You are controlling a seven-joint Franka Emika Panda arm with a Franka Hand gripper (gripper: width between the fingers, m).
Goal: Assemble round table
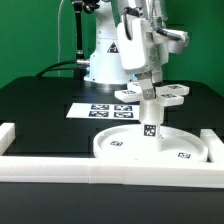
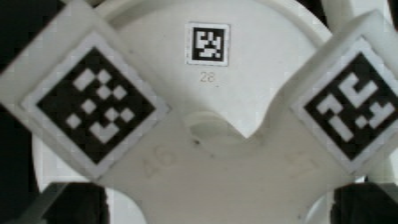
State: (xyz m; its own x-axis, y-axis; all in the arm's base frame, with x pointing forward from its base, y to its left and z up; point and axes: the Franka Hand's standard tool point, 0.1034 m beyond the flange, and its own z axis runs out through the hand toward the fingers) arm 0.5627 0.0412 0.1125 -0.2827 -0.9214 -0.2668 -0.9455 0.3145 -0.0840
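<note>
BLACK TABLE (image 1: 40, 110), from the exterior view's left to its right: a long white border rail (image 1: 8, 135) closes off the left edge. A front rail (image 1: 90, 172) runs across the near side. Past the left rail, the marker board (image 1: 98, 110) lies flat on the table in front of the Panda arm's white base (image 1: 100, 60).

Farther right, the large round disc (image 1: 125, 150) of the table set rests rim up just behind the front rail, with 2 of its square tags in view. The short cylinder leg (image 1: 150, 122) stands upright near the disc's middle, 1 tag on its side.

Directly above the leg, the cross-shaped foot piece (image 1: 168, 93) sits level, its tagged arms spreading to both sides. Whether it already touches the leg's top end cannot be told. The gripper (image 1: 150, 88) reaches straight down onto the foot piece and is letting go of its hub. A right rail (image 1: 213, 140) bounds the far right edge.

From the wrist view, 2 arms of the foot piece (image 2: 89, 95) fill the frame, each carrying a diamond-set tag. A tag numbered 28 (image 2: 210, 42) shows on the white part between them. The dark fingers (image 2: 68, 200) stand apart at the lower corners.
</note>
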